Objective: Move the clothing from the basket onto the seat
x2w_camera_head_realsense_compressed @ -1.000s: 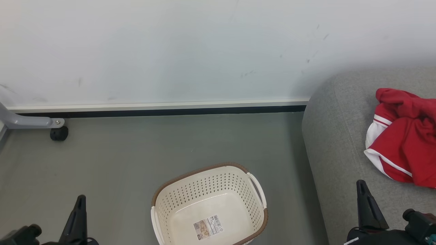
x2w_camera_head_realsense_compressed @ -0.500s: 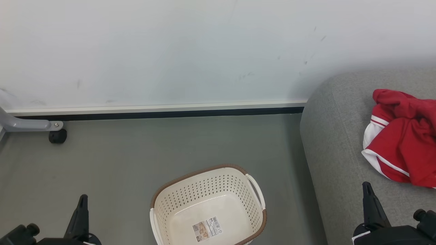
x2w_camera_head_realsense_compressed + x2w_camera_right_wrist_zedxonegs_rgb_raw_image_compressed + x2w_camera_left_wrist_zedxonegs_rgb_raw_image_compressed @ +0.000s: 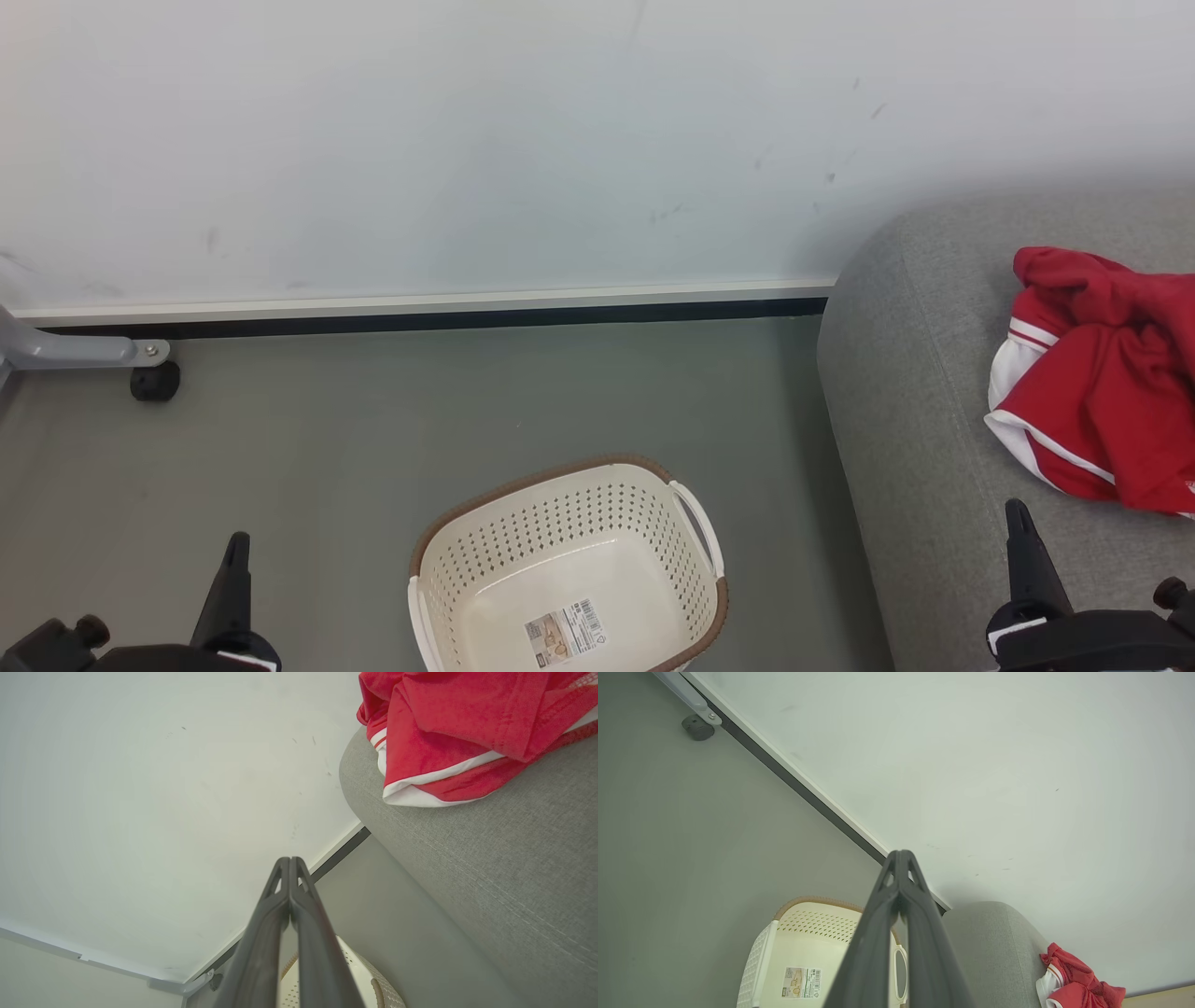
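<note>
On the grey sofa (image 3: 915, 420), head view: red-and-white garment (image 3: 1102, 401) is laid, well apart from the perforated basket (image 3: 560, 523) on the floor (image 3: 373, 420). Left wrist: left tool (image 3: 902, 856) is seen pinched narrow, fingers touching. Right wrist: right tool (image 3: 289, 861) likewise pinched narrow.

Grey leg (image 3: 75, 352) with black caster (image 3: 155, 382) sits on grey floor (image 3: 392, 420) by white wall (image 3: 467, 140).
</note>
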Available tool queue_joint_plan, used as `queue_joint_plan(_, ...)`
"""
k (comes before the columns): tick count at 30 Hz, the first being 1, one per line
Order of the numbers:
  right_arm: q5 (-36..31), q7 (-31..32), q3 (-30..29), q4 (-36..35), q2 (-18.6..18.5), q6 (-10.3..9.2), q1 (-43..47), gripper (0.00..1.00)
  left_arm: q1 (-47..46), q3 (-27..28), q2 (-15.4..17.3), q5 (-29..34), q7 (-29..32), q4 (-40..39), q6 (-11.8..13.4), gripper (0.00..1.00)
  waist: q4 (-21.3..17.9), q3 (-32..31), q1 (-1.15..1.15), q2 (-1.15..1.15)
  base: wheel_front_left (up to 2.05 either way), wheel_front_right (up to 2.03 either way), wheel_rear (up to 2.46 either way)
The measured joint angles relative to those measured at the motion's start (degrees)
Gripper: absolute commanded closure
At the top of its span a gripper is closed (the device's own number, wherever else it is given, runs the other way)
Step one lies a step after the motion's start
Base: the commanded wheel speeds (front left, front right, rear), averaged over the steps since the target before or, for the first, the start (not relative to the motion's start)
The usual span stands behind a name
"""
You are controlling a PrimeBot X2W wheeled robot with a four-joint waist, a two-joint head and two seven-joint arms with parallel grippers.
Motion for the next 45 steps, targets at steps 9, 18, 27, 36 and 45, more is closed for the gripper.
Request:
queue_joint_plan(9, 7.3, 1.6, -1.3, 1.6, 0.3, 0.55, -0.6, 1.00, -1.0, 1.5, -1.7, -5.1, 1.7, 1.1, -0.9, 1.00, -0.2, -0.3, 0.00, 0.00, 0.00, 0.00, 0.00)
queue_joint_plan(18, 14.6, 3.2, -2.6, 3.2, 0.5, 1.31, -1.7, 1.00, -1.4, 2.9, -3.4, -9.5, 3.5, 2.3, -1.8, 1.00, -0.5, -0.6, 0.00, 0.00, 0.00, 0.00, 0.00)
queue_joint_plan(27, 21.9, 4.9, -3.9, 4.7, 0.8, 2.01, -2.7, 1.00, -2.5, 4.4, -5.1, -13.7, 5.1, 3.4, -2.8, 1.00, -0.7, -0.9, 0.00, 0.00, 0.00, 0.00, 0.00)
queue_joint_plan(36, 29.2, 6.5, -5.2, 6.3, 1.1, 2.75, -3.3, 1.00, -3.4, 5.8, -6.8, -18.3, 7.0, 4.5, -3.8, 1.00, -0.9, -1.2, 0.00, 0.00, 0.00, 0.00, 0.00)
queue_joint_plan(45, 36.5, 8.0, -6.4, 7.7, 1.4, 3.47, -4.0, 1.00, -4.0, 7.2, -8.5, -23.2, 8.6, 5.7, -4.8, 1.00, -1.2, -1.5, 0.00, 0.00, 0.00, 0.00, 0.00)
